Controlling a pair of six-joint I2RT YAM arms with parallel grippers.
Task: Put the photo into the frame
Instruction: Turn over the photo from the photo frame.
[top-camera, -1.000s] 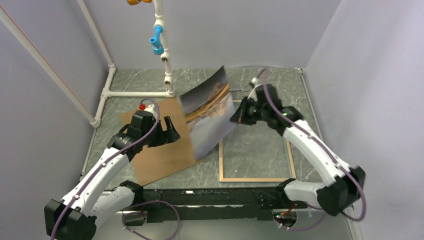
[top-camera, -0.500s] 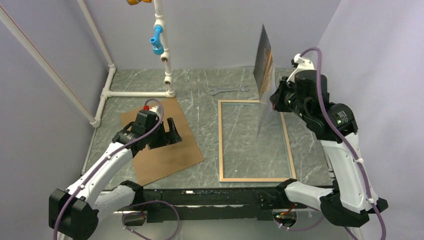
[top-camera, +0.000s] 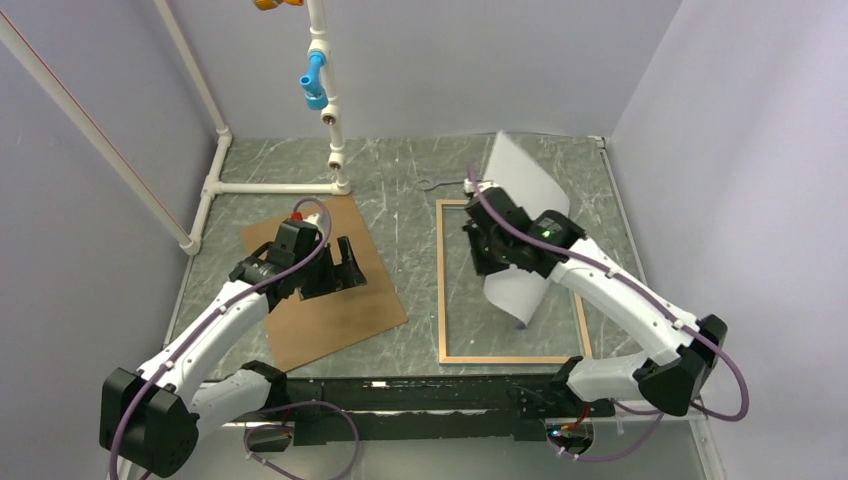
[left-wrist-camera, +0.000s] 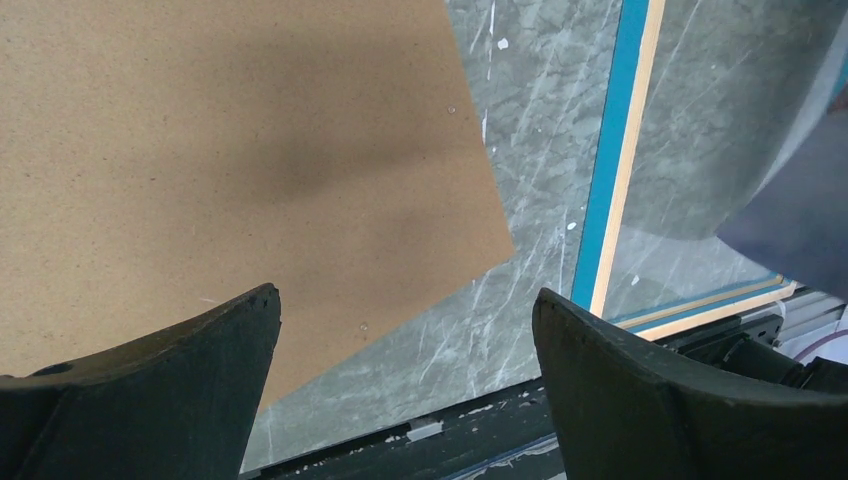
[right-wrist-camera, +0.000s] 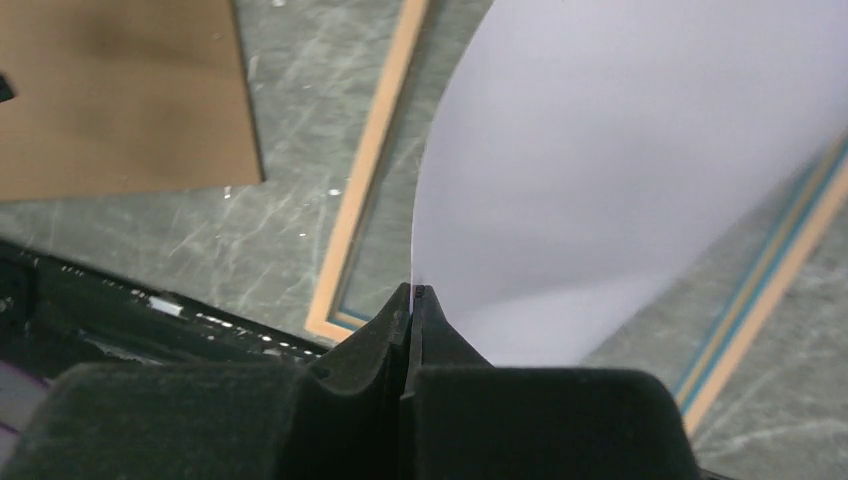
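Top external view: the right fingers (right-wrist-camera: 412, 315) are clenched on the photo (top-camera: 522, 180), pinching it by one edge. The sheet curls in the air with its plain white reverse facing the camera, and the printed side does not show. It hangs over the far half of the frame (top-camera: 441, 290), its upper part reaching out past the far rail and its lower corner drooping over the opening. Whether that corner touches anything below cannot be told.

The frame lies flat on the bench (top-camera: 410, 230), pale tan wood upward, in front of the right arm. The left wrist view shows a bright blue strip along the outer side of its near rail.

Left of the frame, and apart from it, a brown backing board (top-camera: 330, 320) lies flat on the bench, turned at an angle. The left fingers (top-camera: 345, 270) hang over this board, spread wide and grasping nothing. In the left wrist view the board's corner and bare bench show between them.

A wrench (top-camera: 437, 185) lies on the bench beyond the frame's far left corner, partly hidden by the right arm. A white pipe stand (top-camera: 330, 120) rises at the back left.
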